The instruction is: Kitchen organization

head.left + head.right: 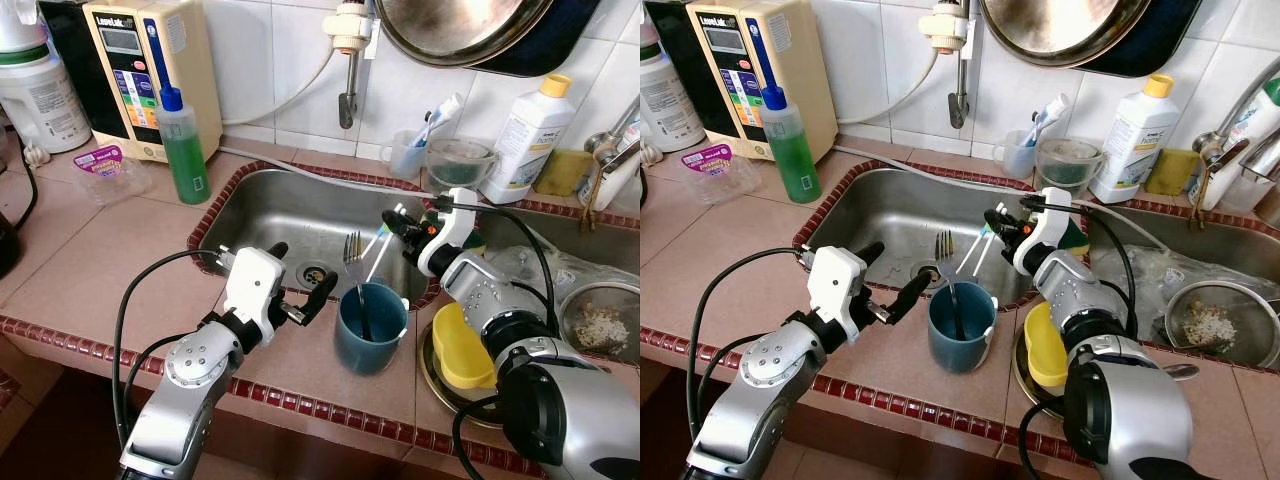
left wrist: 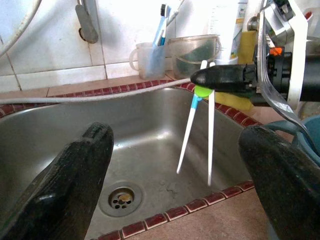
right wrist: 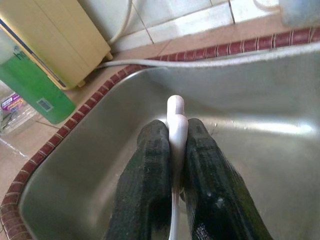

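A blue cup (image 1: 370,328) stands on the tiled counter at the sink's front edge, with a metal fork (image 1: 353,260) upright in it. My right gripper (image 1: 395,222) hangs over the right side of the steel sink (image 1: 270,205), shut on a pair of white chopsticks (image 2: 200,130) joined by a green clip. Their thin ends point down into the basin. In the right wrist view the white chopsticks (image 3: 175,102) sit pinched between the fingers (image 3: 150,165). My left gripper (image 1: 304,266) is open just left of the cup, above the sink's front rim, holding nothing.
A green soap bottle (image 1: 184,150) and a cream water unit (image 1: 150,70) stand left of the sink. A yellow scoop (image 1: 462,350) on a plate and a strainer (image 1: 603,322) of scraps lie to the right. A toothbrush cup (image 1: 410,150) and white bottle (image 1: 528,130) line the back wall.
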